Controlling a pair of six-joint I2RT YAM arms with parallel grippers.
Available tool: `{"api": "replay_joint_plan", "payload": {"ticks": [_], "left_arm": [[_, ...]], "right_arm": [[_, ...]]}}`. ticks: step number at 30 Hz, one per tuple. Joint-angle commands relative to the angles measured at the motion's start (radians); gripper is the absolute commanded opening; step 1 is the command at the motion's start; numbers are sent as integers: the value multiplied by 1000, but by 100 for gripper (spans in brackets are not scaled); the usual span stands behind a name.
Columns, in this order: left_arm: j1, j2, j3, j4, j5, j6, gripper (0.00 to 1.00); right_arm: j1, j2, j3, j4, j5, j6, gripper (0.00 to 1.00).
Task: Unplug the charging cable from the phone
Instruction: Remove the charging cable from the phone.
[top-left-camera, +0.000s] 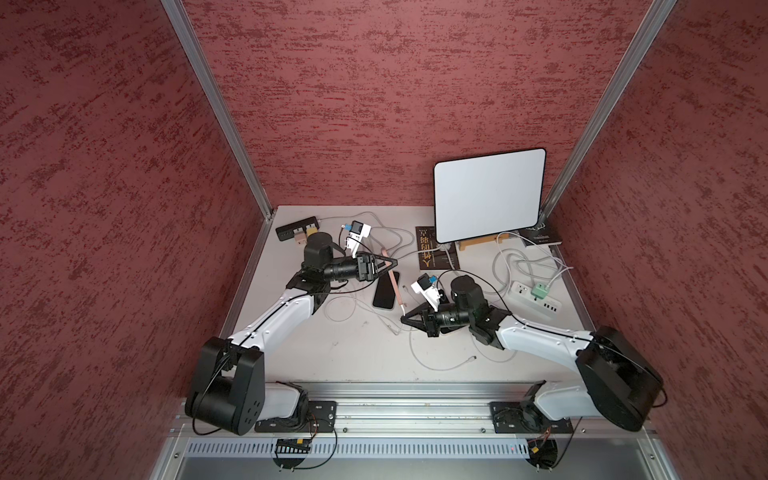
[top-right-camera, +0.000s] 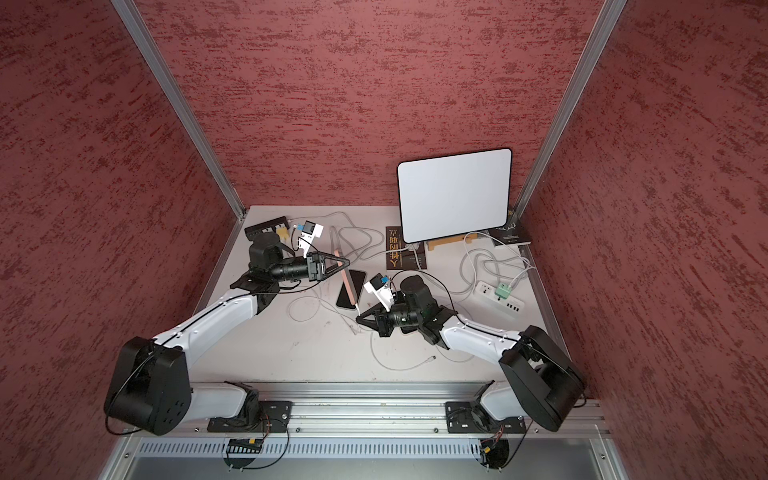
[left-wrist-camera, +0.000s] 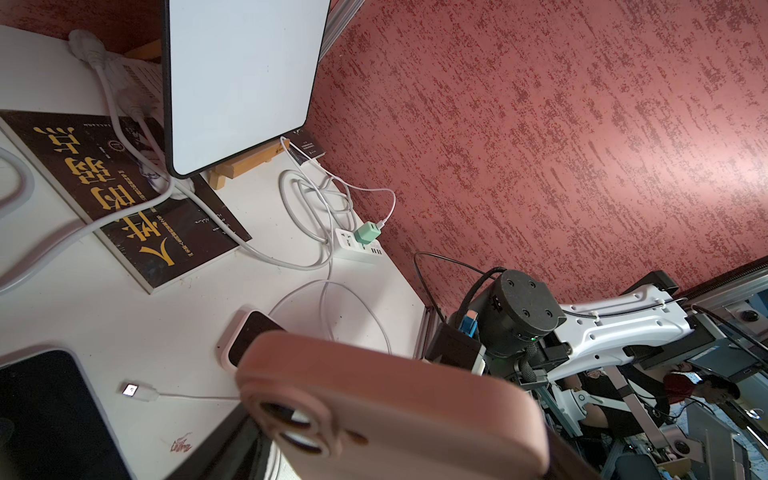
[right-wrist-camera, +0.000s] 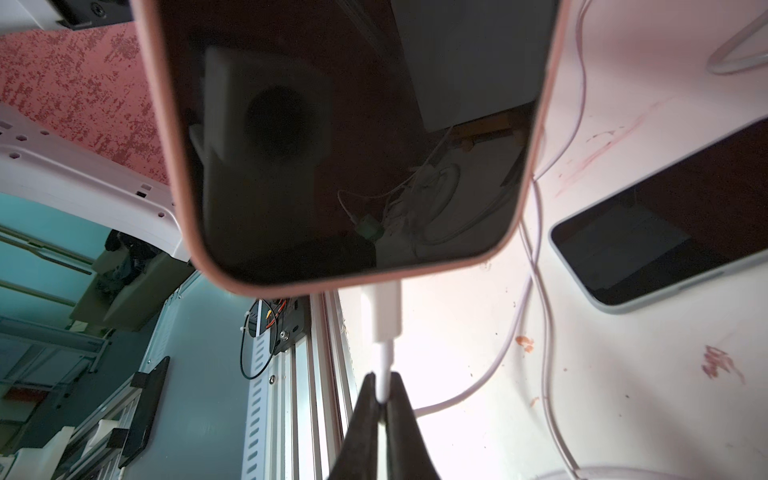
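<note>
Two grippers share this job. In a top view the left gripper (top-left-camera: 390, 266), reaching in from 9 o'clock, is clamped on the upper part of the phone (top-left-camera: 395, 286), a pink-cased handset held on its edge near the middle of the surface (top-left-camera: 353, 357). The right gripper (right-wrist-camera: 384, 392) sits at the phone's 5 o'clock end, and its jaws are pressed together on the white charging cable (right-wrist-camera: 457, 399) just behind the plug (right-wrist-camera: 384, 309). The plug is fully seated in the phone's bottom edge, so the step in hand looks like the grasp before the pull.

The next move calls for a straight draw along the phone's long axis, toward about 5 o'clock, while the left arm holds firm. Because the grip is on the thin cord rather than the plug body, it may slip or strain the cord if the pull goes off-axis.

A second phone (top-left-camera: 384, 297) lies flat and dark just beside the held one, at its 8 o'clock. A loose cable (top-left-camera: 436, 368) curls at 5 o'clock. At 3 o'clock a power strip (top-left-camera: 536, 301) carries a green adapter (top-left-camera: 540, 291). Toward 1 o'clock a book (top-left-camera: 434, 253) lies near a white panel (top-left-camera: 489, 195) propped on a wooden stand (top-left-camera: 478, 243). Red textured walls (top-left-camera: 374, 104) enclose three sides, and an aluminium rail (top-left-camera: 415, 399) runs along 6 o'clock.
</note>
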Motion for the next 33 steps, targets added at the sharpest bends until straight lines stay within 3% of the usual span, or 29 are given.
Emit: {"api": "replay_joint_plan", "payload": {"ticks": [1,20,24,29,33], "left_arm": [[8,-12,13,18,6,12,11],[24,-20,19,22,-5,-3,11],[24,-22,16,24,-4,-3,11],[23,-20,13,29,-2,-5,11],[23,-15,5,54,10,-17,10]], "right_arm": [[10,-32,20,-28,23,-31,0],[37,11,21,-50,25,-39,1],[36,10,36,-81,31,-39,16],[30,4,53,-102,24,-31,58],[20,-3,70,-108,9,-24,80]]}}
